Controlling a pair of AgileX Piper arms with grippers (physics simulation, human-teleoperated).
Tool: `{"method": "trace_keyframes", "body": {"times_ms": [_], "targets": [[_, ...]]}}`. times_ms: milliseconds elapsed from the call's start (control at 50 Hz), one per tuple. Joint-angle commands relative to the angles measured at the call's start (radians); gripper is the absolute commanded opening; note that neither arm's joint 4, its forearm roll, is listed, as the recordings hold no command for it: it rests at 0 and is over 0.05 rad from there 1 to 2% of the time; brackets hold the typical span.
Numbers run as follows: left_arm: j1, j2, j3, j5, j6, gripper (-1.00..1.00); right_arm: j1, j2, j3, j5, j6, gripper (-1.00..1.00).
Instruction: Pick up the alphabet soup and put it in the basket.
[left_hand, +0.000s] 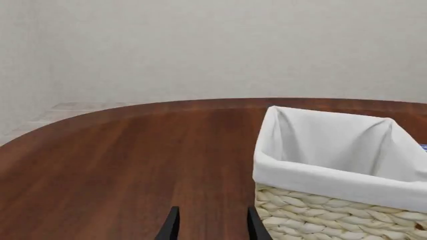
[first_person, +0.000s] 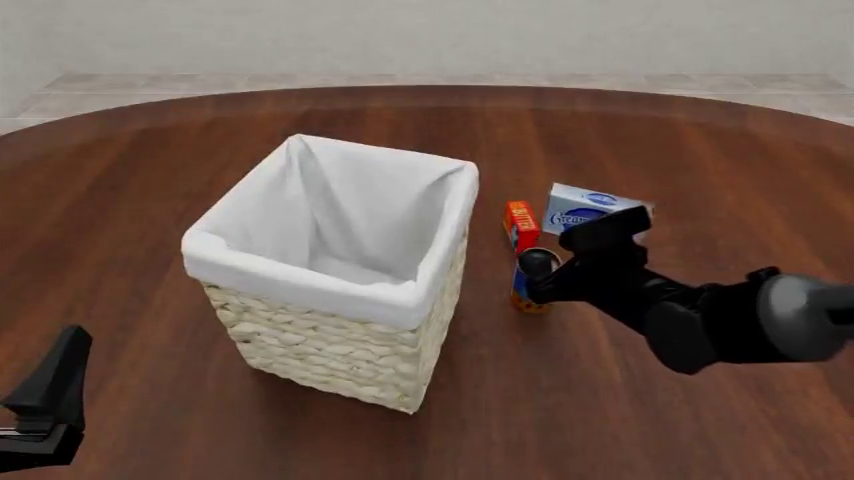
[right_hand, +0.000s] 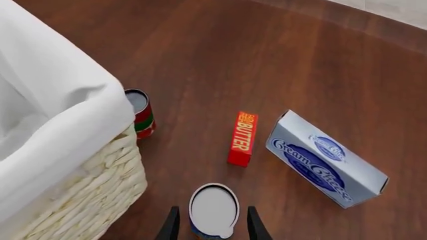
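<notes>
The alphabet soup (right_hand: 213, 209) is a small can with a silver-grey lid. It stands upright on the table between the open fingers of my right gripper (right_hand: 212, 227), with a gap on each side. In the front view the can (first_person: 523, 293) shows its blue label and orange base just under the right gripper (first_person: 534, 272), to the right of the basket (first_person: 327, 282). The basket is cream wicker with a white lining. It also shows in the left wrist view (left_hand: 333, 172) and the right wrist view (right_hand: 73, 165). My left gripper (left_hand: 212, 231) is open and empty, low over the table near the basket's corner.
An orange-red butter box (right_hand: 243, 138) and a blue-and-white cream cheese box (right_hand: 327, 165) lie just beyond the can. A second can with a red and green label (right_hand: 140, 114) stands against the basket's far side. The left gripper (first_person: 47, 398) sits at the front left.
</notes>
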Motion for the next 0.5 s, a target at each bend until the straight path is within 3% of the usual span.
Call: {"method": "trace_keyframes", "body": {"times_ms": [20,500], "targets": [[0.0,0.0,0.0,0.0,0.0,1.0,0.0,0.046,-0.018,0.003,0.002,1.0],[0.0,0.0,0.0,0.0,0.0,1.0,-0.001,0.121,-0.034,0.002,0.012,1.0]]}}
